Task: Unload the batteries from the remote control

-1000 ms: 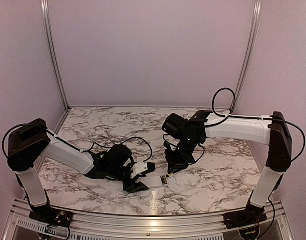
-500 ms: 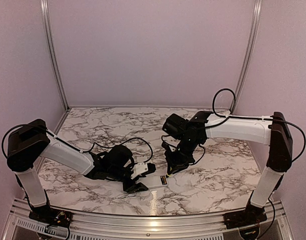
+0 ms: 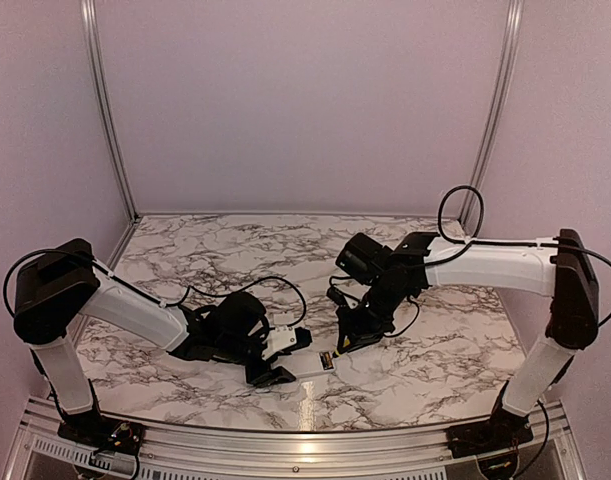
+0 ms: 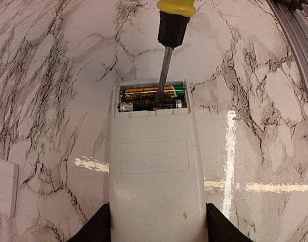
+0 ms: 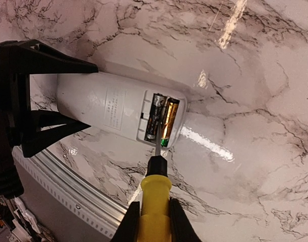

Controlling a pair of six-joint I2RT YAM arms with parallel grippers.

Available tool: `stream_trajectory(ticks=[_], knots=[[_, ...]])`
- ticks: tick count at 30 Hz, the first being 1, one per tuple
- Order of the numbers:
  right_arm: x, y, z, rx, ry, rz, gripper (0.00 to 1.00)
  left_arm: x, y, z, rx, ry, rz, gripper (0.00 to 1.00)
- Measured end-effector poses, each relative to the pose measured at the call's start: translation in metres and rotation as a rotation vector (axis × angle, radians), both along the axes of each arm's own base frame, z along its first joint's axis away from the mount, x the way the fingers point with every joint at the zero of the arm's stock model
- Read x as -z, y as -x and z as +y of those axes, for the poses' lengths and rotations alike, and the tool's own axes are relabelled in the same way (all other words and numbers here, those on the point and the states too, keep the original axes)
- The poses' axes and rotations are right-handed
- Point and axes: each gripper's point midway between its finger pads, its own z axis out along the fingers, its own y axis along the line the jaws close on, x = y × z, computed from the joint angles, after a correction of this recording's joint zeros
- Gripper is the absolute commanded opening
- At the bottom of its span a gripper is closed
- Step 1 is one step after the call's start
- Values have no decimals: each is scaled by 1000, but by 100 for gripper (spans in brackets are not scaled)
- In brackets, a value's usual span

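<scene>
The white remote control (image 4: 154,166) lies back-up on the marble, its battery recess open at the far end. Two batteries (image 4: 151,98) lie side by side in it, one gold and green, one dark. My left gripper (image 4: 158,222) is shut on the remote's near end, one finger on each long side. My right gripper (image 5: 152,222) is shut on a yellow-handled screwdriver (image 5: 155,201). Its metal tip rests in the recess between the batteries (image 5: 161,118). In the top view the remote (image 3: 313,362) lies between the left gripper (image 3: 275,358) and the right gripper (image 3: 347,338).
A small white plate (image 4: 3,186), seemingly the battery cover, lies flat on the marble behind the remote. The aluminium rail (image 5: 68,186) of the table's near edge runs close beside the remote. Purple walls enclose the table.
My right arm's wrist has shifted a little to the right and down, with the screwdriver tip staying at the remote's end. The left arm and remote have not moved.
</scene>
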Motion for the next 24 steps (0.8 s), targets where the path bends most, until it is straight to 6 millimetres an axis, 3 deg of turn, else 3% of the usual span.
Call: stream_trajectory(ticks=[24], knots=[[4, 5, -9, 4, -130, 49, 0, 0, 6, 4, 5, -17, -87, 0]])
